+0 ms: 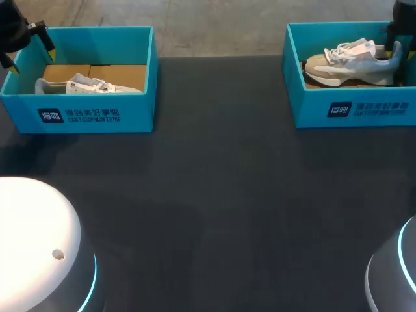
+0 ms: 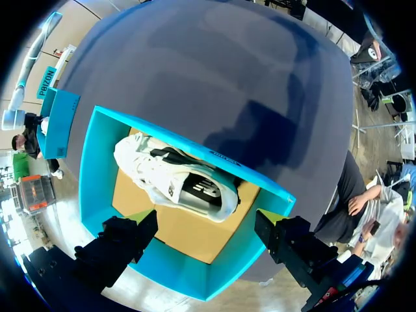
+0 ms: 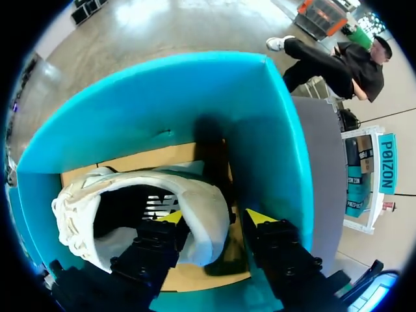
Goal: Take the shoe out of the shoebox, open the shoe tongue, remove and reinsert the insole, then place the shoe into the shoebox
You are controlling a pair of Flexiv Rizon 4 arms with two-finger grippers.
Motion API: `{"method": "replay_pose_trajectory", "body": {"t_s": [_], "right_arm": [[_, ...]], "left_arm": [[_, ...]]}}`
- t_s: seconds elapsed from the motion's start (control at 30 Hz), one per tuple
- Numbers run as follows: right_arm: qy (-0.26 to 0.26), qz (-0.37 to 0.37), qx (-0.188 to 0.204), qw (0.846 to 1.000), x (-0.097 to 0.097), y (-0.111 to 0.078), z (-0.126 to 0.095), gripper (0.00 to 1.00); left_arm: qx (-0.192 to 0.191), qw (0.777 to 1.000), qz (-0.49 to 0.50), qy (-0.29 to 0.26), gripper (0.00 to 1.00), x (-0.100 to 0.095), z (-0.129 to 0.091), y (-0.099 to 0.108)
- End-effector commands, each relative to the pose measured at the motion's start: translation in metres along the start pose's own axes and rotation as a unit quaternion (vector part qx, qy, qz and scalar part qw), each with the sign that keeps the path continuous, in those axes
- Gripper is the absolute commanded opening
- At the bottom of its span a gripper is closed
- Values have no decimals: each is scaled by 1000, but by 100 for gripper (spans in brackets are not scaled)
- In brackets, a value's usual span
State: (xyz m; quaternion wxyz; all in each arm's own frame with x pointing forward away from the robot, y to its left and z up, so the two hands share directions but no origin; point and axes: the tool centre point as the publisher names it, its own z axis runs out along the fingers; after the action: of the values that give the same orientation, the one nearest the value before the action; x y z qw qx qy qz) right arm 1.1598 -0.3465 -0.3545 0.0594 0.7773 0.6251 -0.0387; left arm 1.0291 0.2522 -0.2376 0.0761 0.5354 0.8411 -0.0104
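Two teal shoeboxes stand at the table's far corners. In the left box (image 1: 97, 114) (image 2: 91, 175) a white shoe (image 1: 91, 84) (image 2: 175, 182) stands on its sole on the cardboard floor. My left gripper (image 1: 26, 52) (image 2: 208, 218) hangs open above that box's outer end, touching nothing. The right box (image 1: 364, 110) (image 3: 162, 110) holds a beige and white shoe (image 1: 351, 62) (image 3: 201, 208) standing on its sole, heel toward the outer wall. My right gripper (image 1: 399, 49) (image 3: 214, 218) straddles the heel: one finger is inside the collar, the other outside with a dark gap to the heel.
The dark table top (image 1: 214, 195) stretches between the two boxes. My arms' rounded white bases sit at the near left (image 1: 32, 247) and near right (image 1: 396, 273) corners.
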Motion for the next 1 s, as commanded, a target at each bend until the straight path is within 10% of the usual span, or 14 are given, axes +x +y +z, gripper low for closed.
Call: {"method": "replay_pose_trajectory", "body": {"t_s": [0.03, 0.2, 0.77, 1.0], "right_arm": [[-1, 0, 8, 1000, 1, 2, 10, 59], [-4, -4, 14, 1000, 5, 1, 16, 67], [-9, 5, 25, 1000, 11, 9, 30, 45], [-16, 9, 26, 999, 9, 5, 28, 5]], "left_arm": [[1, 1000, 1, 1, 100, 0, 0, 1], [1, 1000, 1, 1, 100, 0, 0, 1], [1, 1000, 1, 1, 100, 0, 0, 1], [1, 1000, 1, 1, 100, 0, 0, 1]]}}
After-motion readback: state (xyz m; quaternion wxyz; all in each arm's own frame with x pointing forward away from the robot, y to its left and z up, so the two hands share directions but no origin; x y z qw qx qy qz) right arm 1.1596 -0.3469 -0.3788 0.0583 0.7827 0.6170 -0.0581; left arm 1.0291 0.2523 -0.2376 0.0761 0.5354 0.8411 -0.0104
